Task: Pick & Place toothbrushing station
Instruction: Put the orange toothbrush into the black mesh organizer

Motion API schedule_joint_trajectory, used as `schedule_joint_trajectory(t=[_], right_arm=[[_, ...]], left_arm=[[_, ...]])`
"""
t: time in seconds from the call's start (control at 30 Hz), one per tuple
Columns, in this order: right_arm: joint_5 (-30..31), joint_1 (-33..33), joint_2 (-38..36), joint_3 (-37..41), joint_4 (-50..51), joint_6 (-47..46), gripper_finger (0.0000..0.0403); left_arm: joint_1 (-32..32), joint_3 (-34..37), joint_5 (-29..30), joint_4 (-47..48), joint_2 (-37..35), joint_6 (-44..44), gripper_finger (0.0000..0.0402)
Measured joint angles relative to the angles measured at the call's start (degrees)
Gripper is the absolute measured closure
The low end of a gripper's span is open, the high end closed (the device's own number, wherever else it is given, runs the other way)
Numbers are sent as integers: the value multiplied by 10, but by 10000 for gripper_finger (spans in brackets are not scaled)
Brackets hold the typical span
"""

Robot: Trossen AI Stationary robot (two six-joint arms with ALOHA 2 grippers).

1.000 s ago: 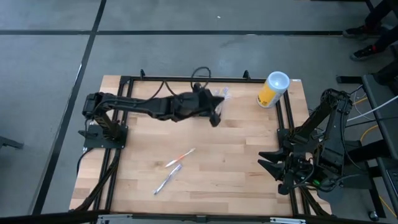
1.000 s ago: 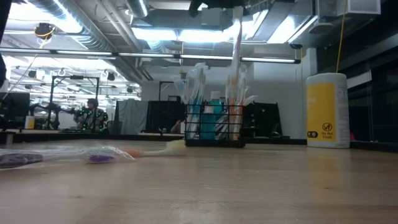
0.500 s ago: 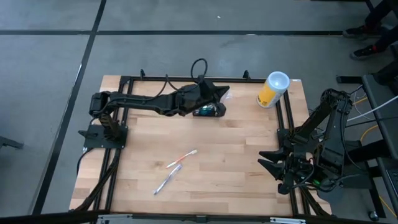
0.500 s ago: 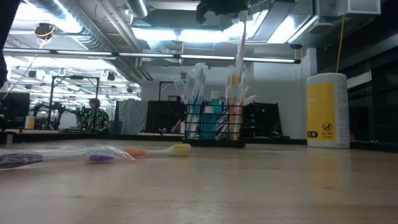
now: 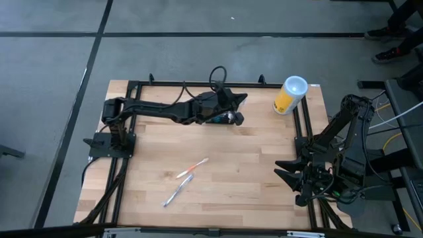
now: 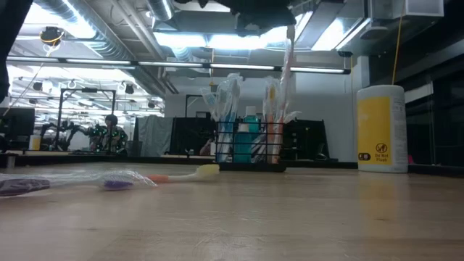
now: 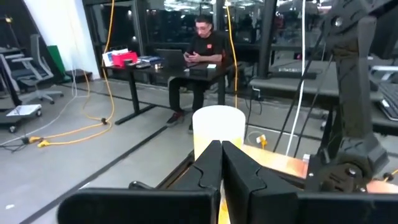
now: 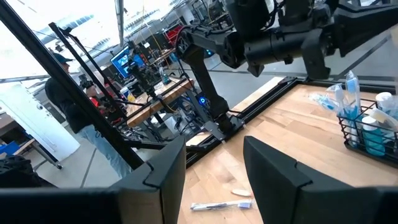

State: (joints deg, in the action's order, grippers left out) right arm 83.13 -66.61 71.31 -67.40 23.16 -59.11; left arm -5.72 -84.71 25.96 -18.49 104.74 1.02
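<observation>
Black wire mesh marks your target: from above, the caddy sits at the far edge of the worktop, mostly hidden under the left tool, which hangs right over it. The right tool waits at the right edge with its fingers apart, holding nothing. Two toothbrushes lie loose mid-worktop, and a yellow canister stands near the far right corner.

At table height you see the caddy upright and full, with one brush reaching up to the dark tool above it.

Your left wrist camera shows its fingers pressed shut; that brush looks gripped, though you cannot confirm it here.

Your right wrist camera catches the caddy beneath the left arm.

You seem to be dropping a brush in; next, release it, then fetch another.
</observation>
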Motion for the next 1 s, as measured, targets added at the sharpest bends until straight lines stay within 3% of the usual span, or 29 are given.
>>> schedule_joint_trajectory(t=[0.63,1.0], right_arm=[[0,0,0,0,0,-2,239],[0,0,0,0,0,-2,239]], left_arm=[[-29,0,-20,11,18,-52,400],[-34,0,-41,63,17,-63,400]])
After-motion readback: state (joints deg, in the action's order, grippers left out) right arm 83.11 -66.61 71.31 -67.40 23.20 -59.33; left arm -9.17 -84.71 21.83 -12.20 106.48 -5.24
